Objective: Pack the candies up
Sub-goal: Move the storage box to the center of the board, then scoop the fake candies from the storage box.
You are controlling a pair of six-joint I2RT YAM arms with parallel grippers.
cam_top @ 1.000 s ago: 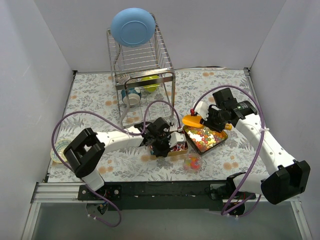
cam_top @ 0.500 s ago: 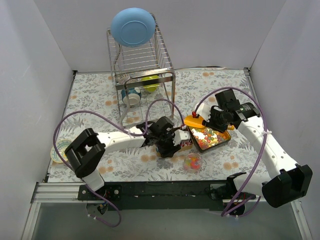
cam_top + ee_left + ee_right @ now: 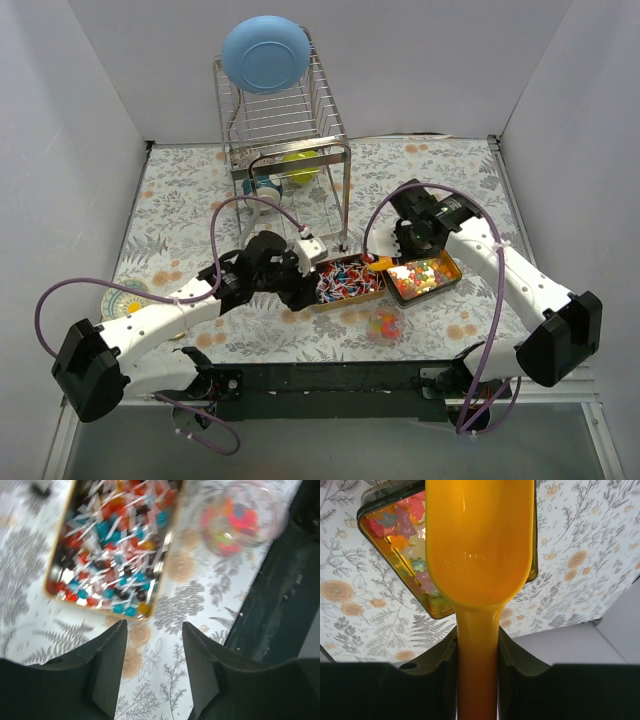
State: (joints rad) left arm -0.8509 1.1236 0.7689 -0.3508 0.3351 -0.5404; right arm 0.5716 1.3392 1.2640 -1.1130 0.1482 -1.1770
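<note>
Red, blue and dark lollipops with white sticks fill a gold tin (image 3: 348, 282), also in the left wrist view (image 3: 162, 555). Small glossy multicoloured candies fill a second tin (image 3: 428, 277), partly visible in the right wrist view (image 3: 395, 530). A small clear container (image 3: 385, 322) beside them holds bright candies and also shows in the left wrist view (image 3: 240, 517). My left gripper (image 3: 302, 288) is open and empty just left of the lollipop tin (image 3: 152, 647). My right gripper (image 3: 393, 254) is shut on the handle of an orange scoop (image 3: 477, 545), held over the left corner of the second tin (image 3: 476, 650).
A wire dish rack (image 3: 285, 150) stands at the back with a blue bowl (image 3: 265, 54) on top and cups inside. A patterned plate (image 3: 125, 298) lies at the left edge. The black front rail (image 3: 280, 595) runs close to the clear container.
My left arm has pulled back to the left, off the lollipop tin, which now lies uncovered. My right gripper has turned the scoop near the gap between the two tins.
</note>
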